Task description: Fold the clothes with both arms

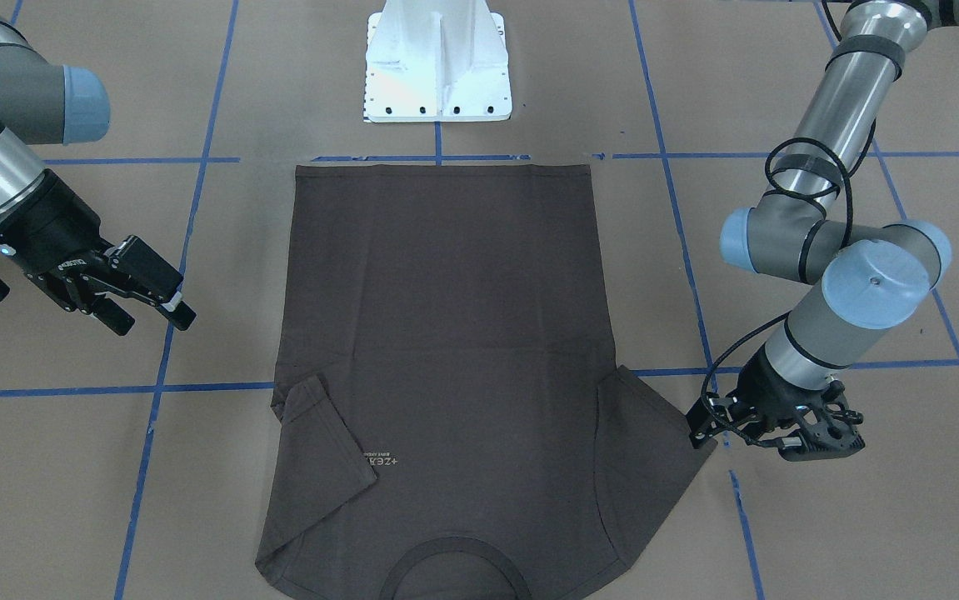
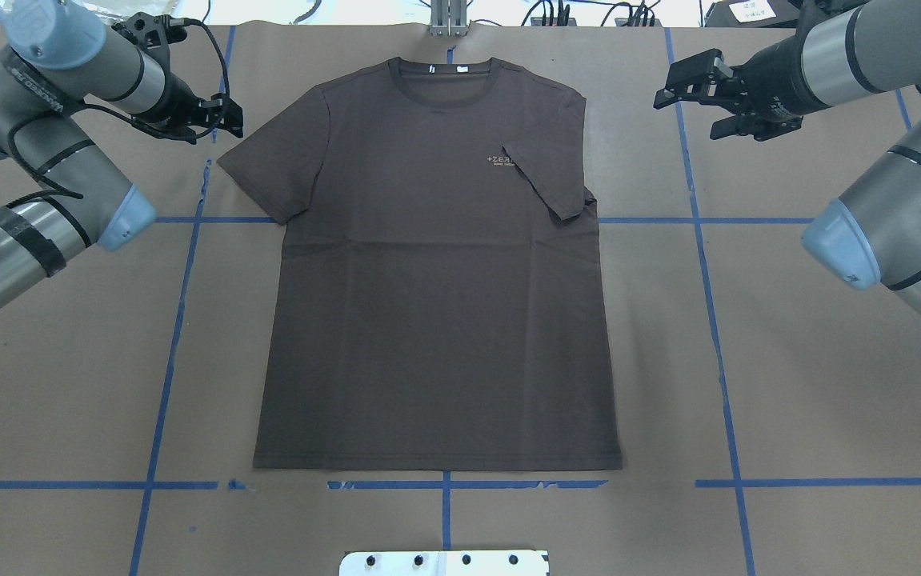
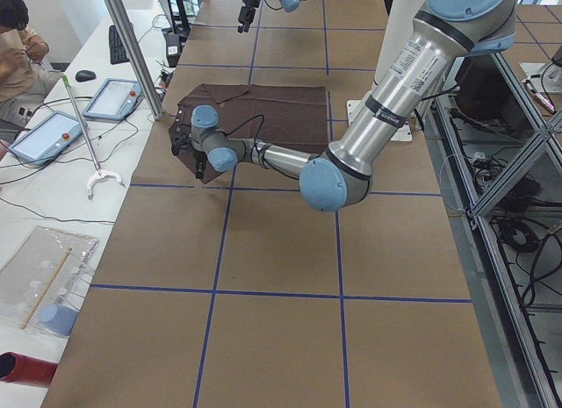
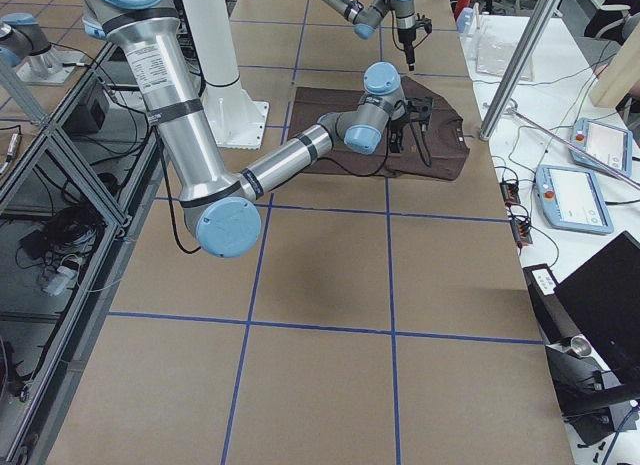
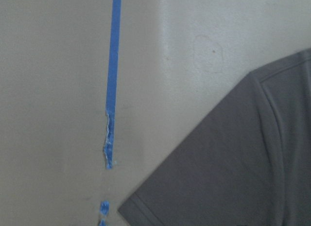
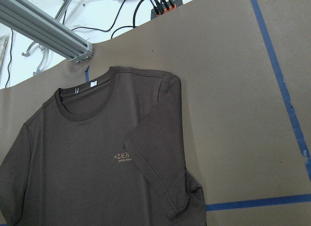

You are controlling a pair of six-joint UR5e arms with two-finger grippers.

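The dark brown-grey T-shirt (image 2: pixel 436 304) lies flat and face up on the table, collar (image 2: pixel 444 80) at the far side from the robot. One sleeve (image 2: pixel 548 188) is folded inward over the chest beside the pale logo (image 6: pixel 122 158). The other sleeve (image 2: pixel 268 164) lies spread out. My left gripper (image 2: pixel 226 120) is low at that spread sleeve's tip, also in the front-facing view (image 1: pixel 702 423); its jaws look open and hold nothing. The left wrist view shows the sleeve hem (image 5: pixel 204 187) lying flat. My right gripper (image 2: pixel 684 112) is open and empty, above the table beside the shirt's folded side (image 1: pixel 154 318).
The white pedestal base (image 1: pixel 437 67) stands just behind the shirt's bottom hem. Blue tape lines (image 2: pixel 172 320) grid the brown table cover. An aluminium post (image 6: pixel 43 26) and cables stand past the collar end. A side table with tablets (image 3: pixel 114 96) lies beyond that end.
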